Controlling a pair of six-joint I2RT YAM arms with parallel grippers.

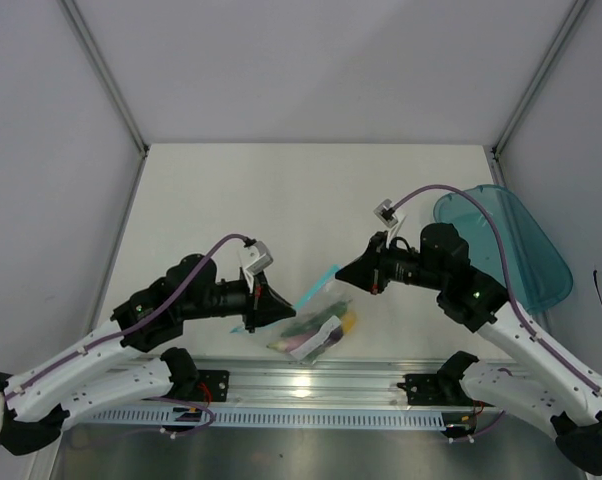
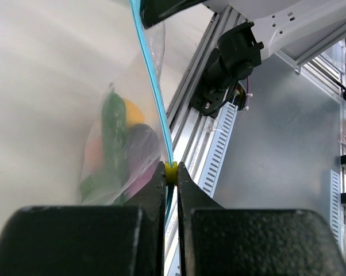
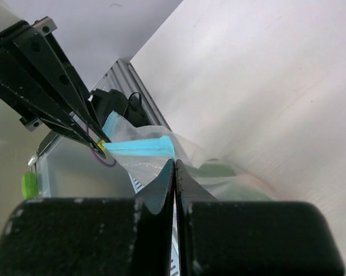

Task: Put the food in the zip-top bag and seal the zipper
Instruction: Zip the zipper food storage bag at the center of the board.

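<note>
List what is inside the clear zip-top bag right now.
Through the zip-top bag show a green cucumber, a yellow pepper, a dark purple eggplant and a pale pinkish blur, probably the egg. The left end effector covers their lower ends.

- zip-top bag (image 2: 139, 75) is clear and crinkly; zipper (image 2: 153, 86) light blue-teal; tiny yellow slider (image 3: 100, 145) right at the black tips of the left gripper (image 2: 170, 168)
- just past those tips: green cucumber; yellow pepper (image 2: 133, 114); dark purple eggplant (image 2: 139, 146); pale pinkish egg (image 2: 92, 155)
- tray (image 1: 526, 250) behind the black right gripper (image 3: 175, 164) is see-through teal; table (image 1: 281, 190) off-white
</note>
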